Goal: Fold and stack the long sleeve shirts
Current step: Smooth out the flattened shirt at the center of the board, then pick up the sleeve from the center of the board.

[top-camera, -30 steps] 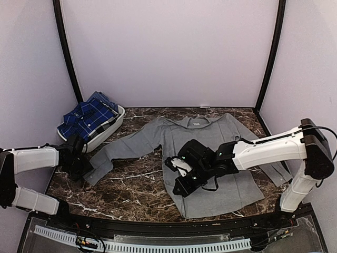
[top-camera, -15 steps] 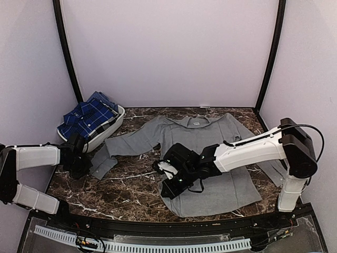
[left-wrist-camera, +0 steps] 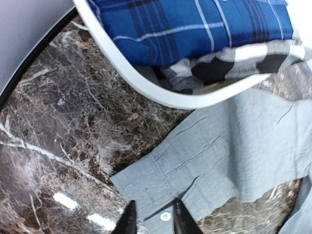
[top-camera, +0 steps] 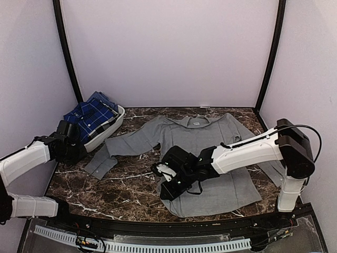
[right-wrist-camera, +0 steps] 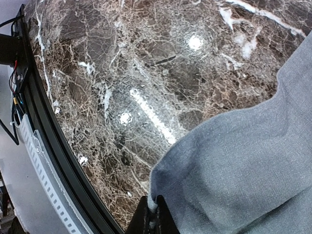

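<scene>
The grey long sleeve shirt (top-camera: 210, 142) lies spread on the marble table, its left sleeve reaching toward the basket. My right gripper (top-camera: 166, 190) is shut on the lower left hem corner; the right wrist view shows grey cloth (right-wrist-camera: 243, 161) pinched at the right gripper (right-wrist-camera: 155, 218). My left gripper (top-camera: 79, 151) hovers open above the sleeve cuff (top-camera: 98, 163). In the left wrist view the left gripper (left-wrist-camera: 152, 222) has its fingers apart over the buttoned cuff (left-wrist-camera: 165, 180). The blue plaid shirt (top-camera: 89, 116) sits bunched in the basket, also in the left wrist view (left-wrist-camera: 195, 24).
The white oval basket (top-camera: 115, 125) stands at the back left, its rim (left-wrist-camera: 146, 85) close to the cuff. A black-and-white checked cloth (left-wrist-camera: 234, 63) lies under the plaid shirt. The table's front edge with a black rail (right-wrist-camera: 53, 161) runs just beside the hem corner.
My left gripper has risen and drawn back toward the basket, leaving the cuff on the table. My right gripper has pulled the hem corner to the left.
</scene>
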Motion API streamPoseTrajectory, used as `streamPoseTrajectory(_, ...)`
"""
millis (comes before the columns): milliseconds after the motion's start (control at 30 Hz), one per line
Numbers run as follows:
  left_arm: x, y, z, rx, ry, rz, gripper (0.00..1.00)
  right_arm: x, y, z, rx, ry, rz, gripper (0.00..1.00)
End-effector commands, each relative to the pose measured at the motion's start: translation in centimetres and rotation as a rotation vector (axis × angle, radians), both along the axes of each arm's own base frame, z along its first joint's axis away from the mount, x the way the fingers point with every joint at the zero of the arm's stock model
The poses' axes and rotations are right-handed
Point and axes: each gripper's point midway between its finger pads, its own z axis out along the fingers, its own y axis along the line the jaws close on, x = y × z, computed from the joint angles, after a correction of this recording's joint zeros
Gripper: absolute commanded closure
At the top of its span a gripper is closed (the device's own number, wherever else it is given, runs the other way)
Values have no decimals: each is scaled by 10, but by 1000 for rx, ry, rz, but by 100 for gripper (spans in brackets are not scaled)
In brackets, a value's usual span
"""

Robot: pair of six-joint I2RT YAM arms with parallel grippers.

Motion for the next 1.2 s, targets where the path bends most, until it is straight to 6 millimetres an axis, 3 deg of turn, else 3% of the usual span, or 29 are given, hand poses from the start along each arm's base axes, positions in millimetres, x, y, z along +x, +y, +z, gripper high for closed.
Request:
streamPoseTrajectory(0, -7, -5, -34, 11, 110, -56, 62, 1, 14, 5, 27, -21, 10, 93)
streamPoseTrajectory(167, -5, -7, -65, 10, 172, -62, 39, 5, 19, 10, 40, -38, 10, 84)
streamPoseTrajectory(300, -1, -7, -78, 13, 183, -58, 30, 7, 19, 16, 48, -54, 7, 79)
streamPoseTrajectory(667, 1, -16, -103, 86, 254, -78, 31, 18, 22, 52, 100, -127, -25, 63)
streamPoseTrajectory(833, 3, -24, -108, 111, 293, -89, 45, 30, 21, 60, 86, -180, -53, 59)
streamPoseTrajectory(1000, 0, -27, -114, 135, 332, -80, 77, 44, 16, 67, 93, -203, -91, 57)
streamPoseTrajectory(1100, 3, -23, -98, 152, 303, -60, 94, 57, 8, 67, 86, -208, -134, 57)
streamPoseTrajectory(1167, 9, -21, -77, 168, 268, -57, 100, 68, 0, 64, 76, -212, -173, 55)
